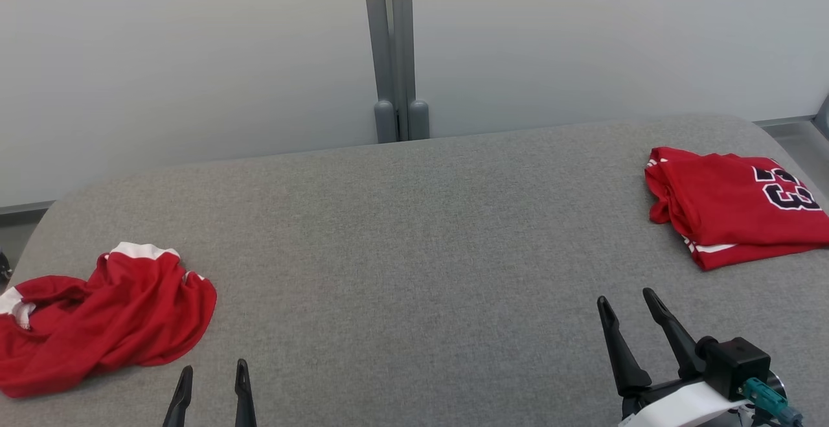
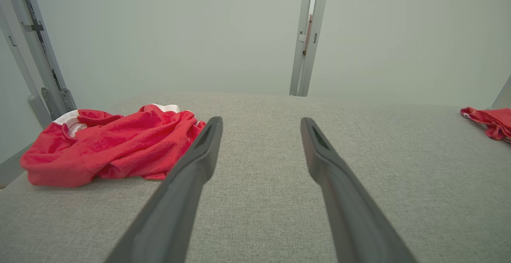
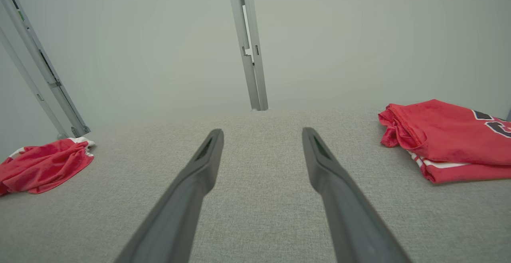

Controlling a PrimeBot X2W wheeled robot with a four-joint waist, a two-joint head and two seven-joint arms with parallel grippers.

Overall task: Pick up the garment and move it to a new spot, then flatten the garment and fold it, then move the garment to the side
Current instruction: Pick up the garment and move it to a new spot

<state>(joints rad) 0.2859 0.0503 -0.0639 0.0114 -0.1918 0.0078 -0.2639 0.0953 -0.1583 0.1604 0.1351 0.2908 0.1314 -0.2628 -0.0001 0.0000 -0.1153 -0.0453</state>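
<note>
A crumpled red garment [image 1: 103,320] with white trim lies at the table's left edge; the wrist views show it too [image 2: 111,149] [image 3: 42,167]. My left gripper [image 1: 214,375] hangs open just right of it at the near edge, apart from the cloth, nothing between its fingers [image 2: 261,123]. My right gripper [image 1: 627,304] is open at the lower right, its jaws empty over bare table [image 3: 261,135]. A folded red jersey [image 1: 735,203] with dark numbers rests at the far right [image 3: 443,137] [image 2: 489,121].
The grey fabric table [image 1: 414,252] has rounded far corners and a wide bare middle. A white wall stands behind it with a grey vertical post [image 1: 395,51] at the centre. Another grey frame rail [image 2: 36,51] rises at the left.
</note>
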